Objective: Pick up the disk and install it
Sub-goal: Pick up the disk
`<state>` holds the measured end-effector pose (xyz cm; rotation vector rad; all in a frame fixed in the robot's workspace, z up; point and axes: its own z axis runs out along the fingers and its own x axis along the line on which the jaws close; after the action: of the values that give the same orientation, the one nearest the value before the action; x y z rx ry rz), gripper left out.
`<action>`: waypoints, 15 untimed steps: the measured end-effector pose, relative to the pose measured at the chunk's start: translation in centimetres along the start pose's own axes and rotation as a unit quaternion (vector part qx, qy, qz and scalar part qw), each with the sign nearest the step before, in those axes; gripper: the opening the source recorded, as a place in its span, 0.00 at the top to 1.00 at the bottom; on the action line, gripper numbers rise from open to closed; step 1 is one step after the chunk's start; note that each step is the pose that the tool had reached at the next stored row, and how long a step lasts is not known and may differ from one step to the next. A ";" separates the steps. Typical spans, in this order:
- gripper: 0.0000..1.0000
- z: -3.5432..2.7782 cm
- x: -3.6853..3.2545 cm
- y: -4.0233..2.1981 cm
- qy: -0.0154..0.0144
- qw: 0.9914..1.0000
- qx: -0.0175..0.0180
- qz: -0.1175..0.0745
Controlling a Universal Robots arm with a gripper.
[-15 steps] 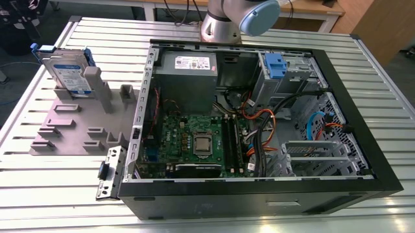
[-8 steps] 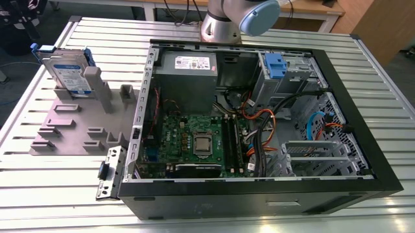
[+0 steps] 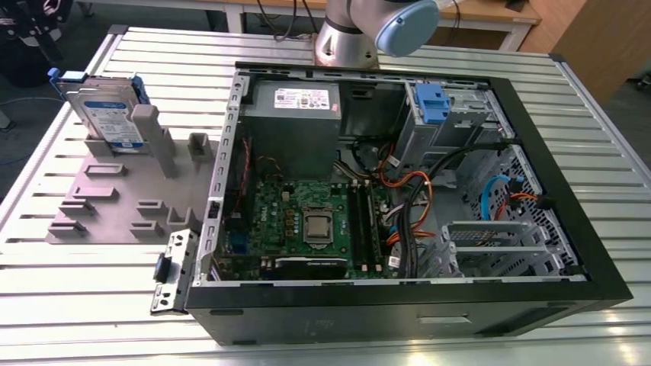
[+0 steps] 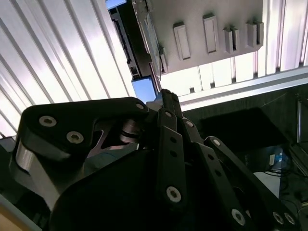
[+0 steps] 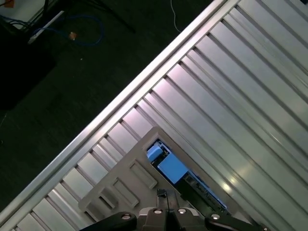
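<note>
So the big slatted metal surface (image 3: 580,91) is carrying everything here. The open PC case (image 3: 407,309) is lying on its side in the middle of it, taking up most of the exterior view, with the arm (image 3: 376,27) rising behind the case's far wall and running off the frame. Inside the case the grey power supply (image 3: 295,122) is sitting at the far end. I'm seeing a blue piece in the drive bay (image 3: 432,103) on the exterior view's right, but cables (image 3: 407,191) are crowding that corner, so I can't say how free the bay is. Over on the exterior view's left, well apart from that bay, a grey holder (image 3: 112,206) is lying flat on the surface. The disk (image 3: 102,114) is standing upright on edge at its far corner, label facing the camera, not yet picked up. Both wrist views are looking down on it edge-on: the blue bracket (image 5: 169,167) is showing as a bright patch, and the drive's thin edge is running away from it along the holder. The gripper (image 5: 161,193) is hovering over that bracket end, so the disk is sitting below the tips, though how far below I can't tell. The fingers (image 4: 166,98) are looking pressed together with nothing between them. In the second wrist view the black linkage is blocking a lot, so I can't make out how the drive's edge is lining up with the closing direction.
</note>
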<state>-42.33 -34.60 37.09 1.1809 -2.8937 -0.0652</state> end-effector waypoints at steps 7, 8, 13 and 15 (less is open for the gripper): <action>0.89 0.00 0.01 0.01 0.002 0.999 0.000 -0.039; 0.89 0.00 0.01 0.01 0.002 0.999 0.000 -0.045; 0.89 0.00 0.01 0.01 0.003 0.997 0.000 -0.075; 0.89 0.00 0.01 0.01 0.004 0.996 0.000 -0.087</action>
<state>-42.34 -34.60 37.09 1.4274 -2.7763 -0.0628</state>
